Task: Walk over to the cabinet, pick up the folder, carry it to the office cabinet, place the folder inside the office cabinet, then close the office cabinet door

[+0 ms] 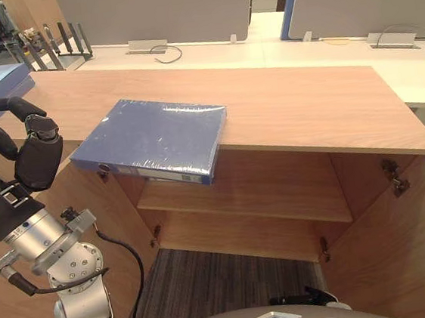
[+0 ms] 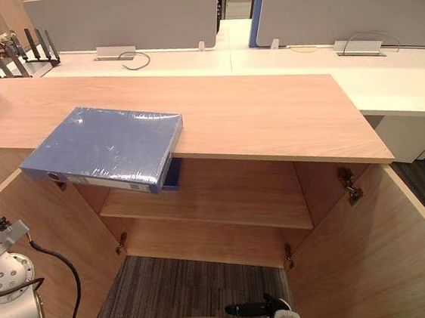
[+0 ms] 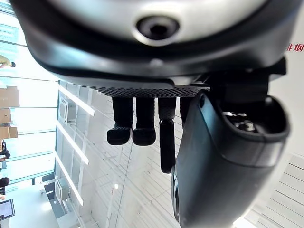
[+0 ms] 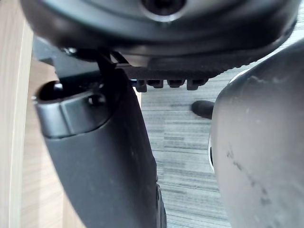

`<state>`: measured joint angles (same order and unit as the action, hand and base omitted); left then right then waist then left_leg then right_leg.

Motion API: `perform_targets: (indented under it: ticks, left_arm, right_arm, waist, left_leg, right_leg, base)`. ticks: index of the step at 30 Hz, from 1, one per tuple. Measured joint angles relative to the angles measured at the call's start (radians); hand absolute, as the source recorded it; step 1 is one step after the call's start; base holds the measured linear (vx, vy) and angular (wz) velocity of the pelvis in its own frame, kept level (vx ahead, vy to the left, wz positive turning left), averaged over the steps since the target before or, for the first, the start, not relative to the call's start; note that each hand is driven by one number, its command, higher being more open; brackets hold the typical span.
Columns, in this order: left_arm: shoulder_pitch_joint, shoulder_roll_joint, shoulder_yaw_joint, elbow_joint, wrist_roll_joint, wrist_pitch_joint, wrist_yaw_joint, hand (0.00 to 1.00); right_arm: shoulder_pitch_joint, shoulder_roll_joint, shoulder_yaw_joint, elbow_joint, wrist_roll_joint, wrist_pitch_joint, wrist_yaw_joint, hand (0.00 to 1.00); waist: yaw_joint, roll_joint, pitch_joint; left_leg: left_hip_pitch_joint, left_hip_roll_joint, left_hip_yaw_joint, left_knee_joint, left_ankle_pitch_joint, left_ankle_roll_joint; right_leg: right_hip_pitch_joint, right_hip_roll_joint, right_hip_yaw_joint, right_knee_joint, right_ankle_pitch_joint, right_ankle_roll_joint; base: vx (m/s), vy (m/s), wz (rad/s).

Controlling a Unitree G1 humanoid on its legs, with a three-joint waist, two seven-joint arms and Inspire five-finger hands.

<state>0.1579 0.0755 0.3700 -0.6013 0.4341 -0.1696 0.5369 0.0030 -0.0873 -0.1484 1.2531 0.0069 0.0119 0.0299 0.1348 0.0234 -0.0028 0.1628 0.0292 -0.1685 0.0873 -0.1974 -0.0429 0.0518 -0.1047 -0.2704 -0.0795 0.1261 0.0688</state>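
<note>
Robot stands at the wooden cabinet; approach looks done. Blue folder, shrink-wrapped, lies flat on the cabinet top with its near corner overhanging the front edge above the open compartment. Left hand is raised to the left of the folder, near it but clearly apart, with no contact. In its wrist view the fingers are curled in, nothing between them and the thumb, so the hand is empty. Right hand is low over the carpeted floor, well below and away from the folder; it is open, and nothing shows in it. Below the top, the inner shelf is bare where visible, and the doors on both sides stand swung open. Judgement: only the walk is complete. Grasping the folder, placing it inside and closing the door are all left.
</note>
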Motion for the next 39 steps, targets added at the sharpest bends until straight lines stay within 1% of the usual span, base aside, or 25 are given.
perform_targets:
  ticks: [1, 11, 15, 27, 34, 39]
  left_arm:
    - [0.0, 0.0, 0.002, 0.0, 0.0, 0.0, 0.0, 1.0]
    - [0.0, -0.015, 0.024, 0.0, 0.0, 0.004, 0.031, 1.0]
    - [0.0, -0.026, 0.028, 0.0, 0.0, 0.019, 0.034, 1.0]
    - [0.004, -0.028, 0.029, 0.0, 0.003, 0.02, 0.034, 1.0]
    - [0.013, -0.031, 0.029, 0.0, 0.003, 0.02, 0.021, 1.0]
    - [0.062, -0.031, 0.029, 0.0, 0.003, 0.019, -0.005, 1.0]
  right_arm:
    - [0.0, 0.0, 0.0, 0.0, 0.0, 0.0, 0.0, 1.0]
    - [0.001, 0.0, -0.001, 0.0, 0.0, 0.0, -0.001, 1.0]
    - [0.002, 0.0, -0.001, -0.001, 0.0, 0.0, -0.001, 1.0]
    - [0.002, 0.0, -0.001, -0.001, 0.0, 0.0, -0.001, 1.0]
    - [0.002, -0.003, -0.001, -0.002, 0.0, 0.0, -0.001, 1.0]
    - [0.002, -0.012, 0.0, -0.002, 0.0, 0.0, 0.0, 1.0]
  waist:
    - [0.0, 0.0, 0.0]
    - [0.001, 0.003, 0.001]
    - [0.001, 0.004, 0.001]
    - [0.002, 0.007, 0.002]
    - [0.002, 0.012, 0.003]
    - [0.005, 0.025, 0.005]
  left_leg:
    - [0.0, 0.0, 0.0, 0.0, 0.0, 0.0]
    - [0.0, 0.0, -0.002, 0.002, 0.0, 0.0]
    - [0.0, 0.0, -0.002, 0.002, 0.0, 0.0]
    - [-0.001, 0.0, -0.004, 0.003, 0.0, 0.0]
    - [-0.013, 0.0, -0.017, 0.014, -0.002, -0.001]
    - [-0.015, 0.001, -0.022, 0.015, -0.002, -0.001]
  right_leg:
    - [0.0, 0.0, 0.0, 0.0, 0.0, 0.0]
    - [0.002, 0.0, -0.001, 0.0, 0.0, 0.0]
    - [0.002, 0.0, -0.001, 0.0, 0.0, 0.0]
    - [0.002, 0.0, -0.003, 0.0, 0.0, 0.0]
    - [0.003, 0.0, -0.018, 0.0, -0.002, -0.002]
    - [0.005, 0.0, -0.024, 0.0, -0.002, -0.003]
  base:
    - [0.0, 0.0, 0.0]
    - [0.0, 0.0, 0.0]
    - [0.0, 0.0, 0.0]
    - [0.0, 0.0, 0.0]
    - [0.0, 0.0, 0.06]
    - [0.0, 0.002, 0.01]
